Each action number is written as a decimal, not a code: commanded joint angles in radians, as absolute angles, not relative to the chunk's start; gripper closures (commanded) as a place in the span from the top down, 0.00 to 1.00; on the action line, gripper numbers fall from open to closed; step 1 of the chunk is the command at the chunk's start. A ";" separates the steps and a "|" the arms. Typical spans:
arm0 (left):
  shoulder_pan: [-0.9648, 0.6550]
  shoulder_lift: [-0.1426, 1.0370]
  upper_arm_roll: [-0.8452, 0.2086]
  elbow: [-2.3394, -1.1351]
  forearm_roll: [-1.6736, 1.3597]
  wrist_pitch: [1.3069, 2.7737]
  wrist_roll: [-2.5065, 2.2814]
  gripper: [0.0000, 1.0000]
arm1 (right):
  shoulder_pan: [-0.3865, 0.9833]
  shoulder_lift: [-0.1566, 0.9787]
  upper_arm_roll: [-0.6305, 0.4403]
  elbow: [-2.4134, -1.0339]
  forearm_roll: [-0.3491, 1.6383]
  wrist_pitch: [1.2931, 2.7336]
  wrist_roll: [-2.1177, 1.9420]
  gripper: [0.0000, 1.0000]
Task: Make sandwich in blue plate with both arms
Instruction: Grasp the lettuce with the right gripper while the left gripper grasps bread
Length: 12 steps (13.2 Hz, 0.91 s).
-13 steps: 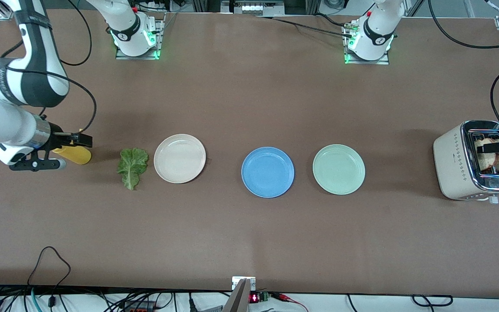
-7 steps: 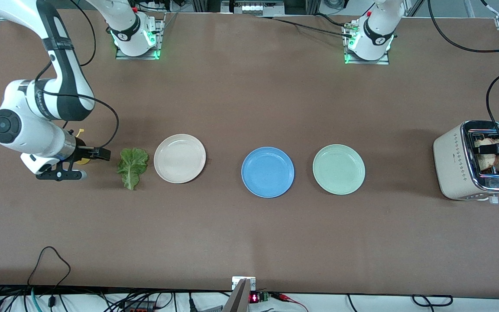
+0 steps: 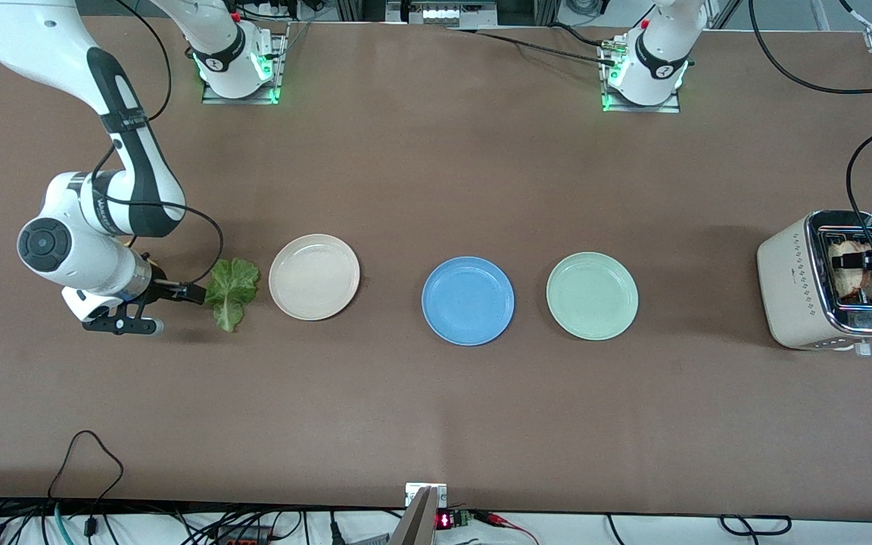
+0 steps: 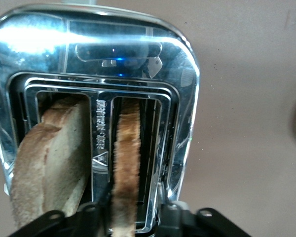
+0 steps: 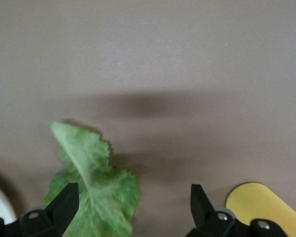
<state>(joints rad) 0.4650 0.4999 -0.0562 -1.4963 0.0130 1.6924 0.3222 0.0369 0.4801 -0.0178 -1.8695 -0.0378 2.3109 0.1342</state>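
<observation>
The blue plate (image 3: 468,300) sits bare between a cream plate (image 3: 314,276) and a green plate (image 3: 592,295), the landmark for a sandwich not yet begun. Toward the right arm's end from the blue plate, past the cream plate, a lettuce leaf (image 3: 232,290) lies flat on the table; the right gripper (image 3: 192,292) hangs just beside its edge, fingers spread wide, one fingertip (image 5: 64,200) already over the leaf in the right wrist view. A yellow object (image 5: 264,202) lies close by and should be kept clear of. A clean pick would seem to call for centring the jaws across the leaf's rib, lowering to the table and pinching gently, since the leaf looks thin and floppy. Toward the left arm's end from the blue plate, past the green plate, the toaster (image 3: 799,280) holds two slices (image 4: 54,158). The left gripper (image 3: 869,261) is down at the slots, its fingers straddling the thinner-looking slice (image 4: 127,163); whether they grip it cannot be told. A straight upward pull should free it.
</observation>
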 commanded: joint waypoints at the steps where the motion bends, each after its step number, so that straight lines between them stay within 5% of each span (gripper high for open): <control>1: 0.476 0.505 -0.061 -1.488 0.011 1.687 0.333 0.09 | 0.052 0.497 -0.012 -1.861 -0.025 2.324 0.170 1.00; 5: 0.477 0.491 -0.066 -1.459 0.029 1.629 0.338 0.01 | 0.086 0.514 -0.014 -1.855 -0.031 2.318 0.150 1.00; 9: 0.434 0.485 -0.112 -1.171 0.015 1.282 0.330 0.01 | 0.089 0.526 -0.012 -1.855 -0.031 2.313 0.155 1.00; 12: 0.397 0.425 -0.222 -1.140 -0.043 1.212 0.298 0.01 | 0.097 0.526 -0.012 -1.853 -0.031 2.313 0.153 1.00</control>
